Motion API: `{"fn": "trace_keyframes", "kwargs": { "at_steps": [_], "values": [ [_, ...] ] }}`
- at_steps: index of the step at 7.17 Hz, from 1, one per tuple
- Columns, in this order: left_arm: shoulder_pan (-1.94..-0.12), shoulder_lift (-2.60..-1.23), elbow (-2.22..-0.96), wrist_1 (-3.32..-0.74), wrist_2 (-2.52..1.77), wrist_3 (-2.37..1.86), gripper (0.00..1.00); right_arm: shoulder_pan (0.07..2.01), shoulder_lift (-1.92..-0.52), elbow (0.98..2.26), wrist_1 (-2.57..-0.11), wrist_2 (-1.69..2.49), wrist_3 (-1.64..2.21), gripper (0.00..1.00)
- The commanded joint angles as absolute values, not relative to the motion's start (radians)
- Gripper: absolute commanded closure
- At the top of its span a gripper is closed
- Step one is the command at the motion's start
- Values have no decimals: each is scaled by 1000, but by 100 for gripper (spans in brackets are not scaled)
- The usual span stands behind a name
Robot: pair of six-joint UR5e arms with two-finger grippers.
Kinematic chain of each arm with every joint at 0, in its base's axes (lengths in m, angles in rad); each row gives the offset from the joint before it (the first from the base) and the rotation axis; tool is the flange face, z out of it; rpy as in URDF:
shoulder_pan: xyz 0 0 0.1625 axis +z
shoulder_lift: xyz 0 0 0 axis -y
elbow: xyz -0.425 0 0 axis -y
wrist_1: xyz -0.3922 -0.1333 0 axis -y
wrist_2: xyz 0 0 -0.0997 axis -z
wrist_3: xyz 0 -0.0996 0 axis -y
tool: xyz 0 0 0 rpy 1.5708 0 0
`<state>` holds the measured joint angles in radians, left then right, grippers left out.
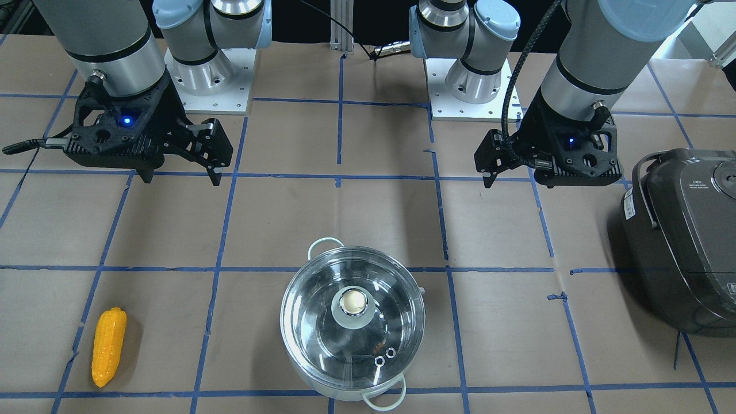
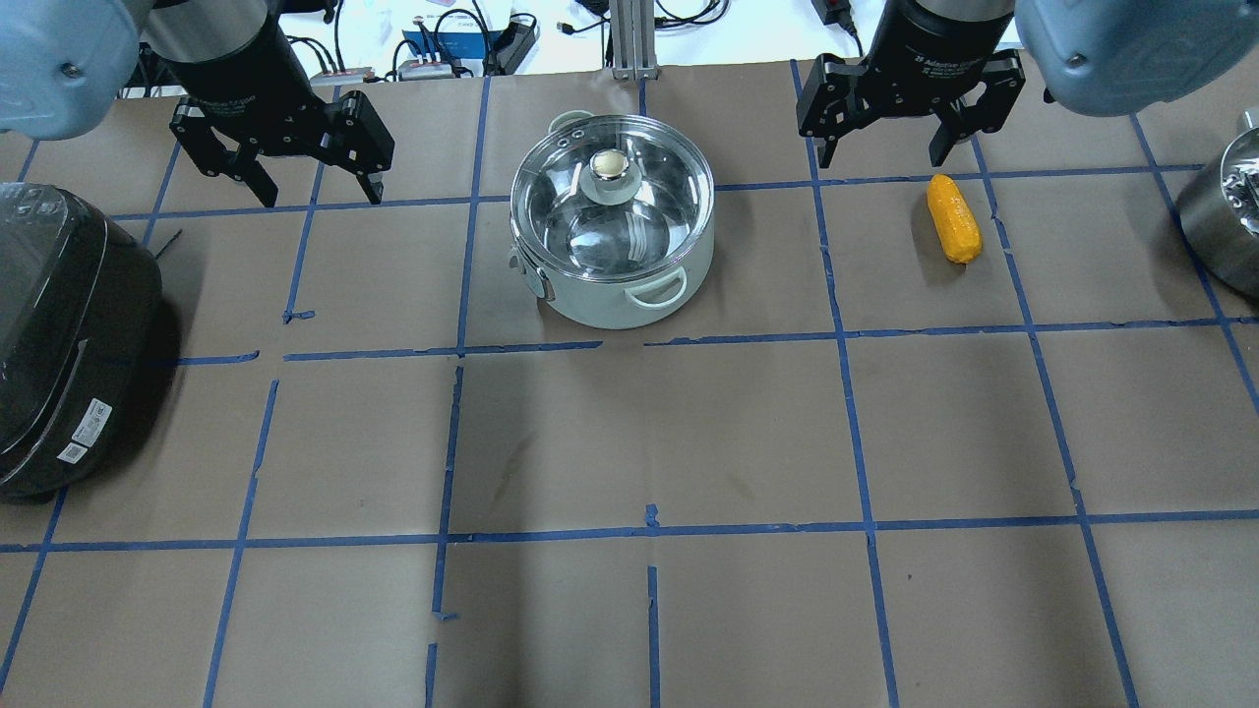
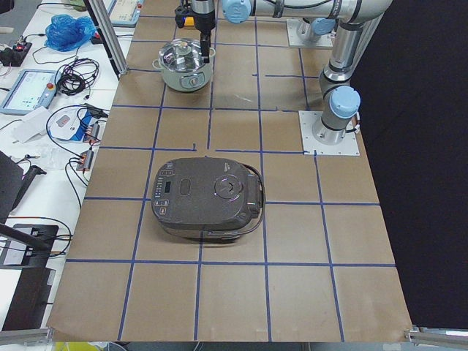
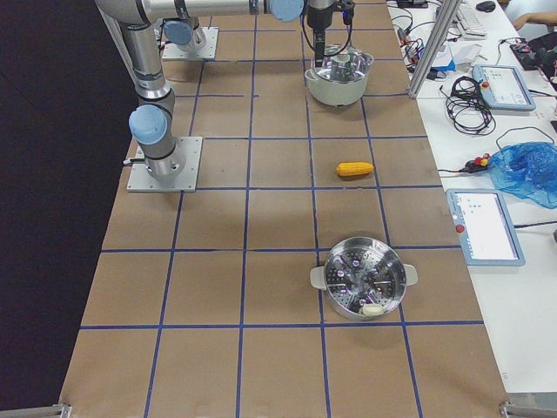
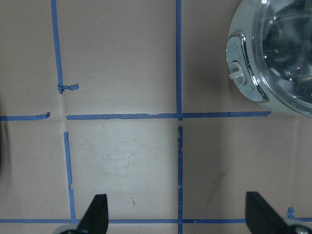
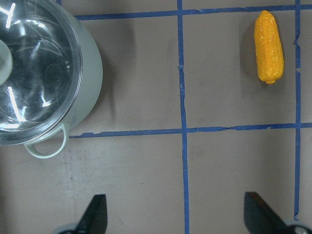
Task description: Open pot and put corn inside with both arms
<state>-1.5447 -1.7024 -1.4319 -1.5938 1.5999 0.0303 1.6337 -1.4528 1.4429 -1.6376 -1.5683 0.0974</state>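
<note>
The pot (image 2: 610, 300) stands on the table (image 2: 629, 442), shut: its glass lid (image 2: 629, 226) sits flat on the rim, with the pale knob (image 2: 610, 167) up in the middle. One loop handle points toward the robot and the other away from it.

The corn (image 2: 954, 218) lies on its side on the table, on the robot's right of the pot and well apart from it. Nothing touches it.

The left gripper (image 2: 320, 197) hangs above the table on the robot's left of the pot, clear of it, with its fingers spread wide and nothing between them. The right gripper (image 2: 880, 160) hangs on the other side of the pot, the corn's side. Its fingers are also spread wide and empty, and it touches neither the corn nor the pot. From the right wrist camera the two fingertips show far apart at the bottom edge, with the pot and the corn both beyond them.

A dark rice cooker (image 2: 69, 334) sits further out on the robot's left of the pot, lid down. A steel steamer basket (image 4: 348, 252) sits past the corn on the pot's other side.
</note>
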Motion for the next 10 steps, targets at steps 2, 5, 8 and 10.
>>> {"fn": "trace_keyframes", "kwargs": {
  "at_steps": [2, 5, 8, 10],
  "values": [
    [-1545, -1704, -1433, -1594, 1600, 31, 0, 1637, -1453, 1444, -1638, -1562, 89, 1],
    [-1545, -1709, -1431, -1592, 1601, 29, 0, 1629, -1463, 1447, -1635, -1572, 83, 0],
    [-1613, -1776, -1396, -1503, 1598, -30, 0, 1623, -1456, 1447, -1629, -1574, 83, 0],
    [-1770, -1947, -1257, -1454, 1600, -134, 0, 1623, -1450, 1445, -1638, -1571, 83, 0]
  ]
}}
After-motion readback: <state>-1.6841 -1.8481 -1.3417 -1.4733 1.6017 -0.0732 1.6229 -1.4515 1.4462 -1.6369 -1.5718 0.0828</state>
